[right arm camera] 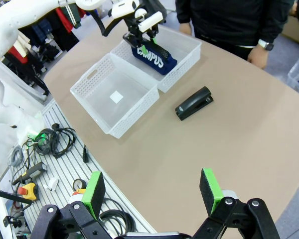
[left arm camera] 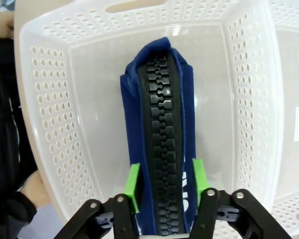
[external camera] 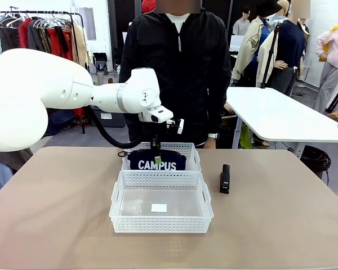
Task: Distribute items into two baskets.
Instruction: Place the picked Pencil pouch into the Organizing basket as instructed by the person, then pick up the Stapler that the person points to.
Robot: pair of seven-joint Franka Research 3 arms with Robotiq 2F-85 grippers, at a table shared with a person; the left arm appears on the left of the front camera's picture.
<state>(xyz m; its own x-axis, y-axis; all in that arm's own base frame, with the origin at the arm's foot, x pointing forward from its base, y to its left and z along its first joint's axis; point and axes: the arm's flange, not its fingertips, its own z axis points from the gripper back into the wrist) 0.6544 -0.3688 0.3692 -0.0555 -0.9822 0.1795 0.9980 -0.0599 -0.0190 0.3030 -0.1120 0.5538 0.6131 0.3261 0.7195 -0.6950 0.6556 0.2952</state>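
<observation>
Left claw (left arm camera: 167, 181) is clamped on the pouch (left arm camera: 162, 124) at its zip edge, holding it upright, likely to lower it cleanly. On the table (external camera: 281, 225), the near basket (external camera: 160, 179) holds no item. The far basket (external camera: 190, 148) touches its back wall and contains the pouch. The stapler (external camera: 225, 179) lies flat to the near basket's right, probably bound for it. The right claw (right arm camera: 152, 191) hovers spread and empty, well apart from the near basket.

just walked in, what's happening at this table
The left end effector is clamped on the navy CAMPUS pouch, holding it zip-up inside the far basket. The near basket has no item in it, and the black stapler lies on the table to its right. The right end effector hangs open above the table. A person stands at the far edge.
</observation>
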